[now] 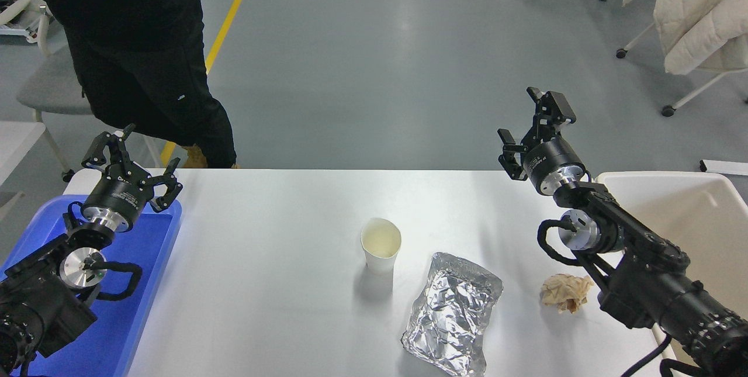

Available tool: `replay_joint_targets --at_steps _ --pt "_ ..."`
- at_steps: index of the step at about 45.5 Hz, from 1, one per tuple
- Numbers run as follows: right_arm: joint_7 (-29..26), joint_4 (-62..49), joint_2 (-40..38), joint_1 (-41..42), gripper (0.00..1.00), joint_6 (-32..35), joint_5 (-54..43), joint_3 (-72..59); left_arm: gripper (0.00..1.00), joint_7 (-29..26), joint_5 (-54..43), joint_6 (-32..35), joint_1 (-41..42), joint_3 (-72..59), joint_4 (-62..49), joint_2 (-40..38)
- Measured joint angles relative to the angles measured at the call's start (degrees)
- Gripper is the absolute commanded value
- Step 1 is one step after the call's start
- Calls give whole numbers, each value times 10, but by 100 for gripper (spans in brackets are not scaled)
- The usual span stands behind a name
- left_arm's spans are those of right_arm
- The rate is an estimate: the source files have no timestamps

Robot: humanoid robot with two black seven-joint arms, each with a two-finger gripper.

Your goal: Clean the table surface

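The white table surface (pixel 263 237) fills the lower middle of the head view. On it stand a white paper cup (pixel 381 244), upright and open, a crumpled silver foil bag (pixel 452 314) lying flat to its right, and a crumpled beige paper wad (pixel 565 292) further right. My right gripper (pixel 534 125) is open and empty, raised above the table's far right edge, well behind the wad. My left gripper (pixel 131 161) is open and empty, parked over the far end of the blue tray (pixel 140 295).
A cream-beige bin (pixel 689 213) stands at the table's right end beside my right arm. A person in black clothes stands at the far left side of the table (pixel 140 55). Chairs and a pale coat (pixel 695 14) are on the floor beyond.
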Motion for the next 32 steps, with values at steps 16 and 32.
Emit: replay_joint_targets --at_steps 16,32 --pt "-132 99 -86 65 100 60 -170 -153 100 0 0 0 0 0 0 0" --pt "-279 179 -110 197 100 166 -203 -297 100 0 0 0 0 0 0 0"
